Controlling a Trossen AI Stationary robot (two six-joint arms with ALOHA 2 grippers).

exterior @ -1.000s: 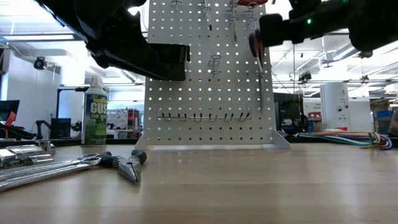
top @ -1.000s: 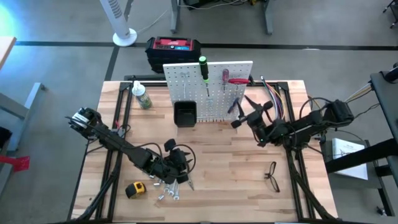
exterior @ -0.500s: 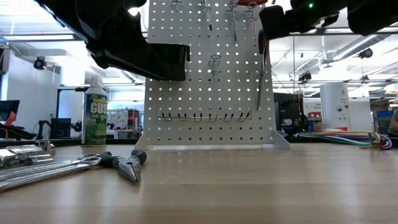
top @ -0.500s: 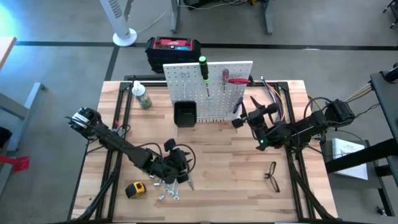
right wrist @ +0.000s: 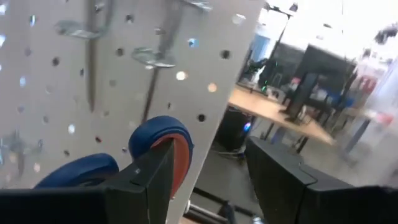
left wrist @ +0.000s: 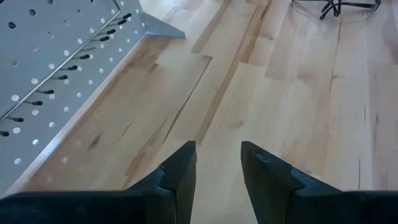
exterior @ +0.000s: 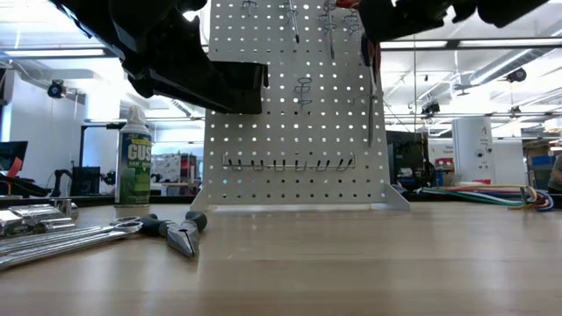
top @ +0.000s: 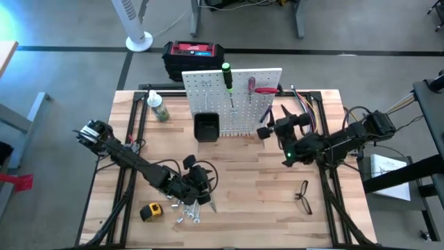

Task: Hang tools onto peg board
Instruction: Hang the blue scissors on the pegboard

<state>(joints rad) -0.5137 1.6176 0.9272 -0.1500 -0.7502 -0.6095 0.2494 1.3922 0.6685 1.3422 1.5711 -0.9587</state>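
The peg board [top: 232, 103] stands upright at the upper middle of the high view, with a black bin [top: 206, 127] on its front and a green screwdriver [top: 227, 75] and a red screwdriver [top: 262, 90] already hanging on it. The right gripper [top: 269, 129] is at the board's right edge, part open at blue-handled pliers [right wrist: 163, 144]; in the right wrist view their handles sit between the fingers [right wrist: 281, 177], just off the perforated face. The left gripper [left wrist: 217, 168] hovers at the lower left of the high view, its fingers parted and holding nothing, over wrenches [top: 190, 212]. A tape measure [top: 150, 211] lies just beside it, and glasses [top: 303, 196] lie at the lower right.
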